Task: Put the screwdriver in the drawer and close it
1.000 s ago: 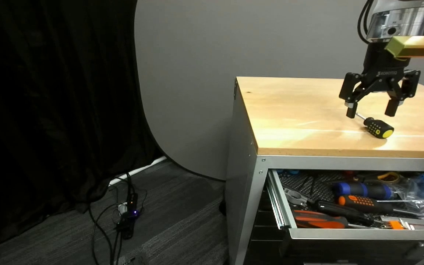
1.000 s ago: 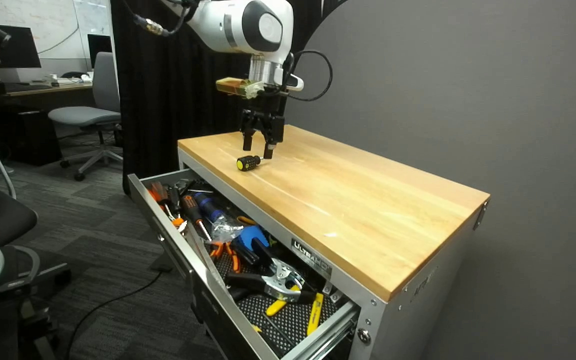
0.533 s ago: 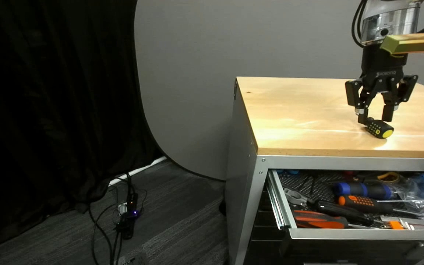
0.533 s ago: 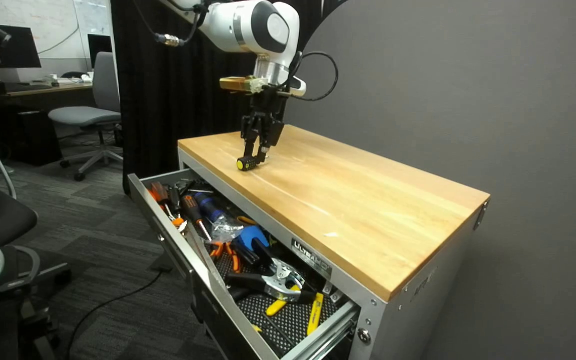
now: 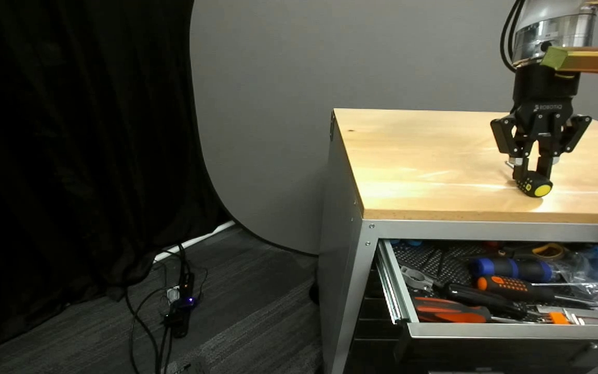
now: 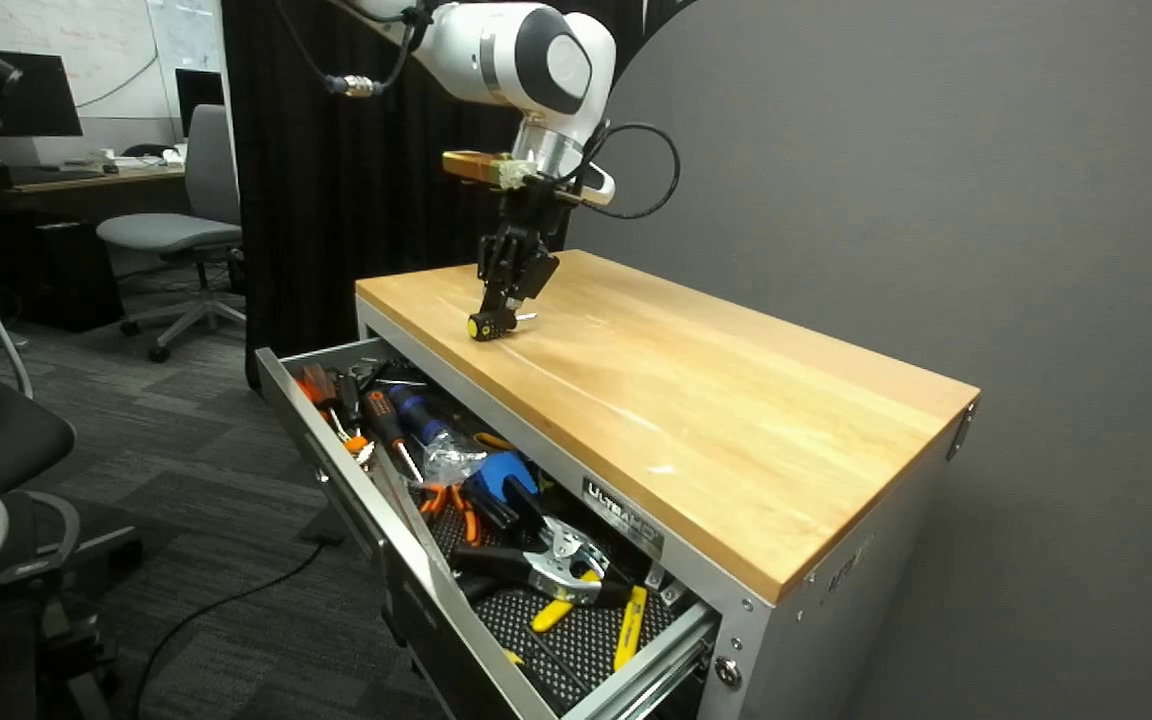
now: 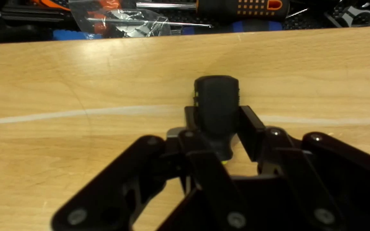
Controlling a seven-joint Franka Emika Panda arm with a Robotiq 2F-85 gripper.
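Note:
The screwdriver (image 5: 534,186) lies on the wooden top near its front edge, its yellow-ended handle facing that edge. Its short shaft (image 6: 526,316) points back across the top. My gripper (image 7: 217,113) has come down over the handle, and in the wrist view its two fingers press against opposite sides of the black handle (image 7: 217,96). The handle rests on or just above the wood; which of these I cannot tell. Below the top, the drawer (image 5: 486,330) stands pulled out in both exterior views.
Several tools fill the drawer, among them an orange-and-black screwdriver (image 5: 512,287), a blue-banded handle (image 5: 512,268) and a large clamp (image 6: 566,562). The wooden top (image 6: 696,430) overhangs the back of the drawer. A grey panel (image 6: 936,200) stands behind the cabinet.
My gripper has lowered from above the wood to the screwdriver, and its fingers have closed in around the handle. The handle has turned slightly. The drawer has stayed still.

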